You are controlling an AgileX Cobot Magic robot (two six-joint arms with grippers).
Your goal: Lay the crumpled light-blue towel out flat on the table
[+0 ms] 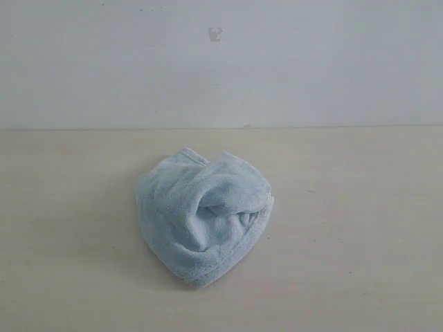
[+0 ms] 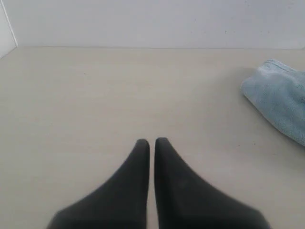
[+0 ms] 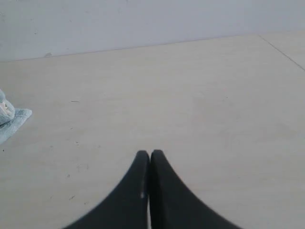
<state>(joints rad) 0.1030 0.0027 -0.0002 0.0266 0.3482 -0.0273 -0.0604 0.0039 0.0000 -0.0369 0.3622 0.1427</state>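
The light-blue towel lies crumpled in a rounded heap near the middle of the beige table, folded over itself with a hemmed edge along its near side. Neither arm shows in the exterior view. In the left wrist view my left gripper is shut with nothing in it, over bare table, and a part of the towel lies well off to one side. My right gripper is likewise shut and empty above bare table, with only a corner of the towel at the frame's edge.
A plain white wall runs along the table's far edge. Bare table top lies on every side of the towel. A table seam or edge shows in the right wrist view.
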